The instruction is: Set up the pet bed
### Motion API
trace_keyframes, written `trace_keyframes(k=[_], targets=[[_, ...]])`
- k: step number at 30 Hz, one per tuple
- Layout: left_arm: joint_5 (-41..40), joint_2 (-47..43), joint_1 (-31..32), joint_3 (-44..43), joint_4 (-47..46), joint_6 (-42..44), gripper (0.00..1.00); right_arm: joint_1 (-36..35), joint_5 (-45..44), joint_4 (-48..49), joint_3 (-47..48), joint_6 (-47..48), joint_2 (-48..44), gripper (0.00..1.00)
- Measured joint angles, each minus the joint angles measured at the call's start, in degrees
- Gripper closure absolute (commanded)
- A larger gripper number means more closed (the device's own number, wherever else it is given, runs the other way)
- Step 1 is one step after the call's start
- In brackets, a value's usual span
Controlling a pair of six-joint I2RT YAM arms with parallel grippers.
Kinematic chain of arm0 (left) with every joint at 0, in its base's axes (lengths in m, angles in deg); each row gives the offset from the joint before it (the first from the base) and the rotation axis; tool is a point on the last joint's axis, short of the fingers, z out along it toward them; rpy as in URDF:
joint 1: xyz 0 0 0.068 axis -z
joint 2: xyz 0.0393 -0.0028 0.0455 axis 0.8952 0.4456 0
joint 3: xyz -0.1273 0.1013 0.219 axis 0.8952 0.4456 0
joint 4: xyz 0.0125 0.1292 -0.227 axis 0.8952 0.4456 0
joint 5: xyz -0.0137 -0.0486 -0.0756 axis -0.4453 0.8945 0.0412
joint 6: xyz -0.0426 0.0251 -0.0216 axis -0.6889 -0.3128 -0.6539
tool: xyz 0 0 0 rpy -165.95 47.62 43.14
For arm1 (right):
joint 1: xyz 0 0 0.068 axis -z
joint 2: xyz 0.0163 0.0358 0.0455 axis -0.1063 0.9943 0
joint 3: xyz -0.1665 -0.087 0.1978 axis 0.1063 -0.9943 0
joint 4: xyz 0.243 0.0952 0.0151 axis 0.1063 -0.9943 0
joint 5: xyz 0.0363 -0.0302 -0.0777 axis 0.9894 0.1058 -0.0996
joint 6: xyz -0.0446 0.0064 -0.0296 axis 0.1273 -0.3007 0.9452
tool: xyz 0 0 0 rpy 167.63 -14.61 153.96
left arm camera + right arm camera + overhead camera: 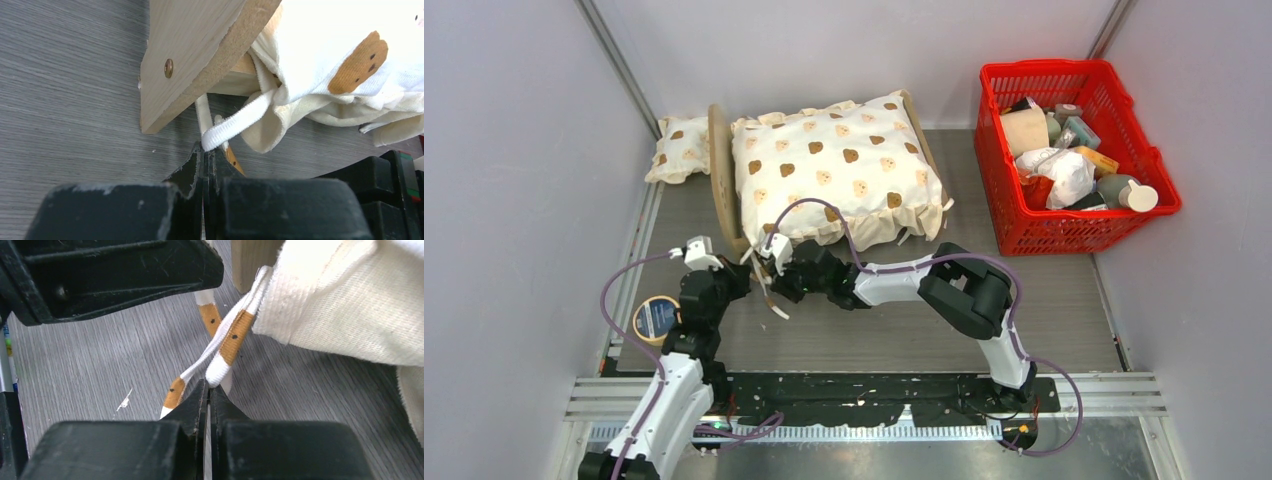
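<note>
Jaws tight on ties [235, 125]; pet bed [719, 170] half-hidden

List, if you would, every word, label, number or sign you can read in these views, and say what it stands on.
Nothing is legible in any view.
Roll of tape: blue label, print too small to read.
Packages in the red basket: labels too small and blurred to read.
Cushion: bear-face prints only, no lettering.
Pet bed: bare wood, no markings.
</note>
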Motion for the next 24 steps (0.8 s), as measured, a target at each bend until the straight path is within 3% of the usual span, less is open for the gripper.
trace_keyframes(k=[15,17,22,24], targets=[[3.4,-0.9,0.0,0.0,2.3,1.2,1.00,0.0,-0.5,3.3,4.8,7.8,2.3,0.95],[4.2,-0.8,0.0,0.0,2.3,1.5,0.92,0.0,-1.1,4.5,4.8,8.6,2.4,0.95],[5.8,-0.6,0.0,-0.1,3.2,2.6,0.61,0.1,-3.0,7.6,5.6,9.8,4.0,0.95],[5.5,-1.7,0.0,-0.6,5.7,2.8,0.56,0.1,-3.7,8.9,5.6,10.1,4.7,0.95]])
